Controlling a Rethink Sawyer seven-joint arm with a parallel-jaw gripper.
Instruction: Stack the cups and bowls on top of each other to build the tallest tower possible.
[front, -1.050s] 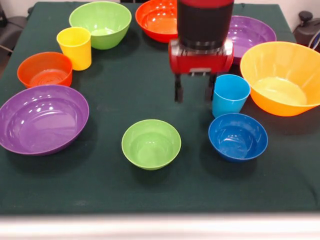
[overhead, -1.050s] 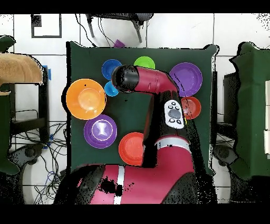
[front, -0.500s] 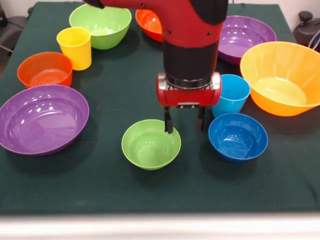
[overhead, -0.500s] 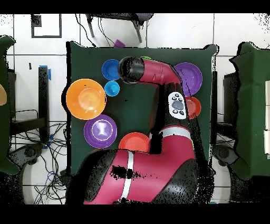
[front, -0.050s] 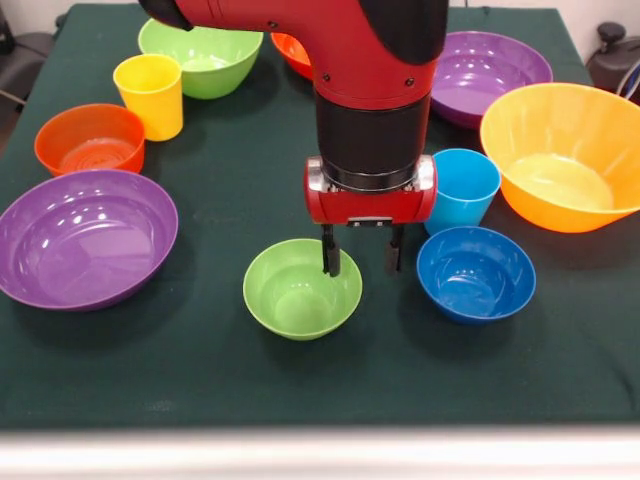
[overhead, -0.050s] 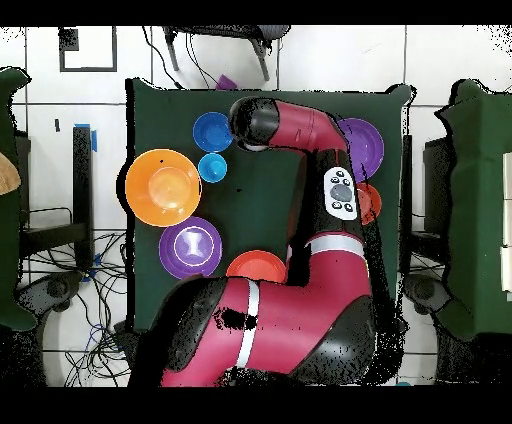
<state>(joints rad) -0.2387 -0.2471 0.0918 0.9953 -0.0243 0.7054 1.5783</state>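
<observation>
A red-and-black arm lowers its claw (front, -0.050s: 359, 256) over the small green bowl (front, -0.050s: 302, 288) near the front middle of the dark green surface (front, -0.050s: 200, 380), its two dark fingers spread apart and empty, one above the bowl just inside its right rim, the other just outside it. No tower has begun: every piece sits alone, mouth up. The small dark blue bowl (front, -0.050s: 475, 273) lies just right of the green one, the light blue cup (front, -0.050s: 462, 189) behind it and beside the big orange bowl (front, -0.050s: 563, 155). The yellow cup (front, -0.050s: 150, 95) stands at the back left, close beside the orange-red bowl. These glossy plastic pieces look light, stiff and likely slippery; a pinch across the thin rim wall seems the only sensible hold, and a light bowl could tip or skid if the pinch closes unevenly.
</observation>
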